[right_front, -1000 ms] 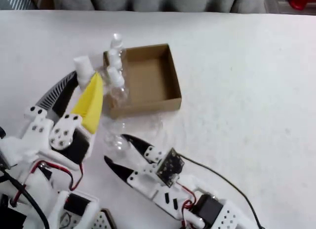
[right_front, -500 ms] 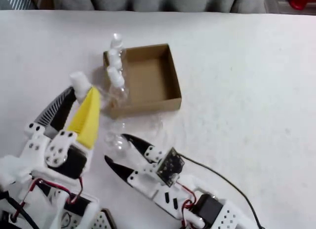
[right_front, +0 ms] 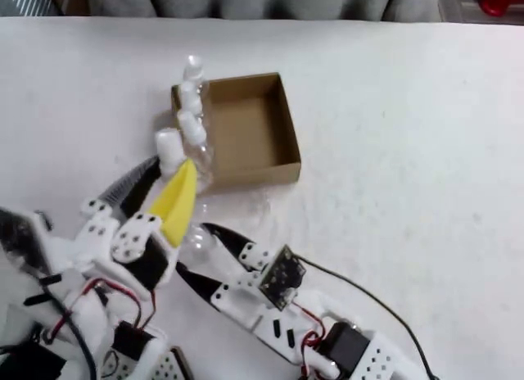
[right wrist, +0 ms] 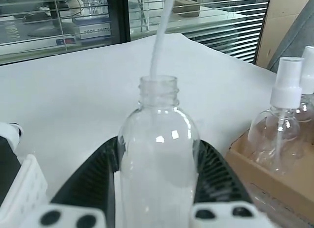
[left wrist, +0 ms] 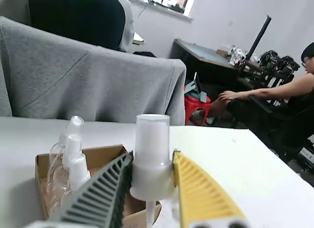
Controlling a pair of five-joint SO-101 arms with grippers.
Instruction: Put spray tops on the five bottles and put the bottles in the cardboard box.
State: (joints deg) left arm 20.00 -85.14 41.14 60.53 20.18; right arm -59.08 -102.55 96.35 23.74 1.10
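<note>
Three capped bottles (right_front: 191, 110) are standing along the left wall inside the cardboard box (right_front: 282, 126), in the upper middle of the high view. I am capping another one. My right fingers (right wrist: 109, 164) are clamping a clear, open-necked bottle (right wrist: 158, 134) upright, just below the box's lower left corner in the high view. My left fingers (left wrist: 189, 184) are pinching a white spray top (left wrist: 152, 139) above it. Its dip tube (right wrist: 161, 36) is reaching into the neck. Next, I judge, I need to lower straight down with the tube centred, then seat and twist the top before boxing the bottle.
</note>
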